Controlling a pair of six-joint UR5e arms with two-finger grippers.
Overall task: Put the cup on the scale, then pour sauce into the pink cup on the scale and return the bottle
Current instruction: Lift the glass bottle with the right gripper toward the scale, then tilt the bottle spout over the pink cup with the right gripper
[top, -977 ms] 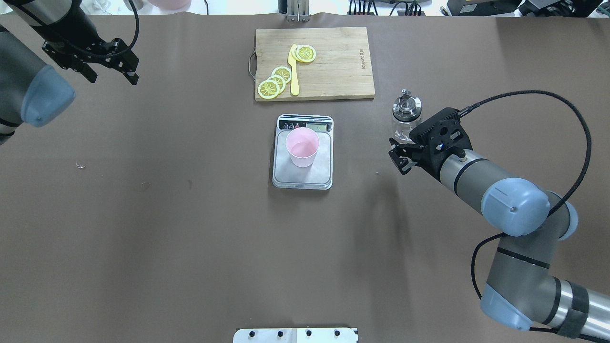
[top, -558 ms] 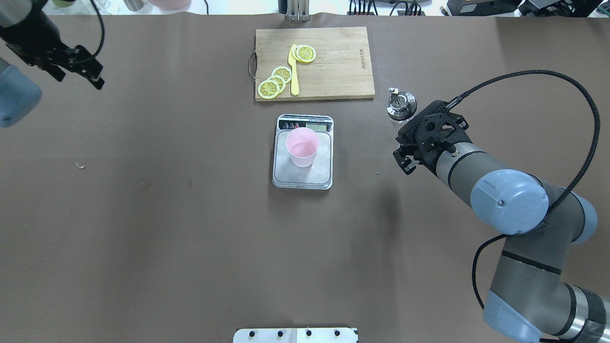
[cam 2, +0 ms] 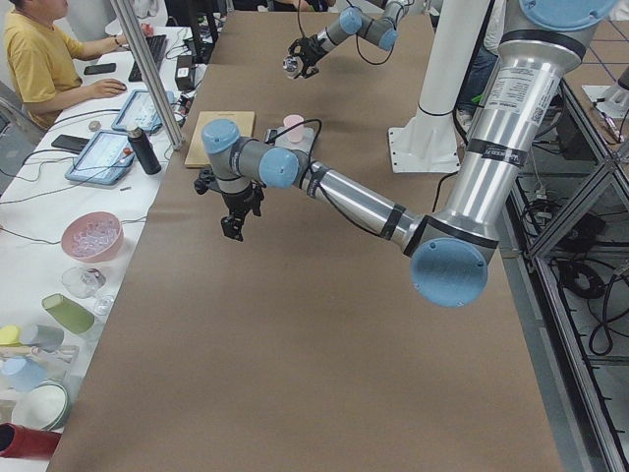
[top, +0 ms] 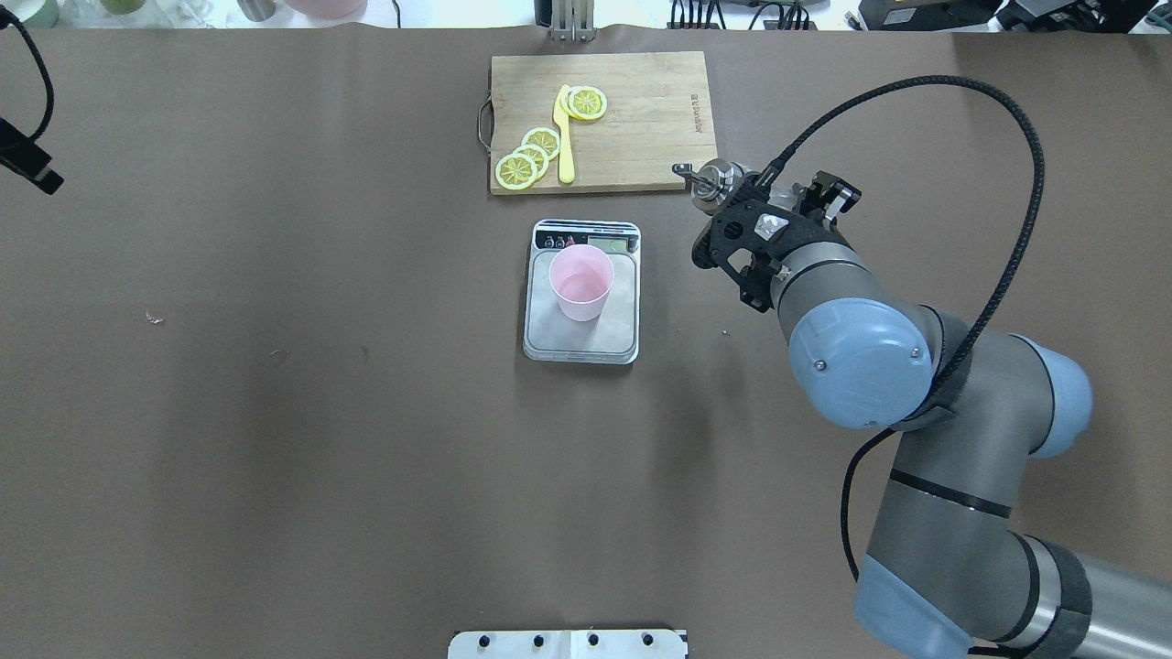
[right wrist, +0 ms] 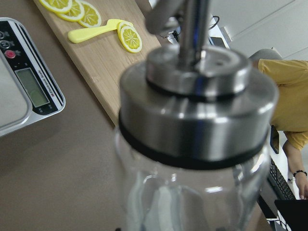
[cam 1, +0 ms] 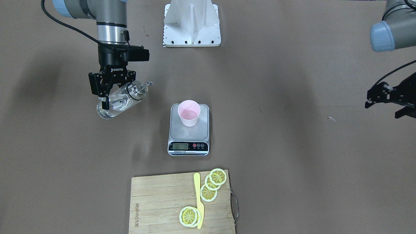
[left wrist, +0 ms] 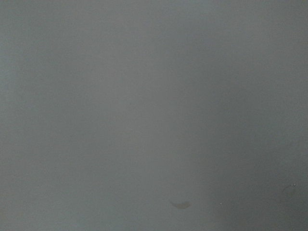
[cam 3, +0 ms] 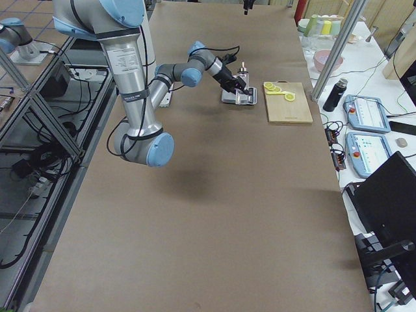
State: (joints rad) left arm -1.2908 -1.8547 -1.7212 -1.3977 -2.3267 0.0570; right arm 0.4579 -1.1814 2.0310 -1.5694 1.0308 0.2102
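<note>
- The right gripper is clenched on the bottle and holds it off the table, tipped well over.
- The bottle's long axis runs from its glass base to the silver pourer cap. The spout points to the robot's left, toward the cup's side.
- The cup stands upright on the scale, well apart from the spout.
- The right arm is far nearer. The left gripper hangs at the table's far side, jaws apart and empty.
- The spout probably has to travel left over the rim before tipping further.

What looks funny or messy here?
The bottle is tipped nearly sideways in the right gripper, spout pointing toward the cup. Nothing looks spilled; the cup stands upright on the scale.
</note>
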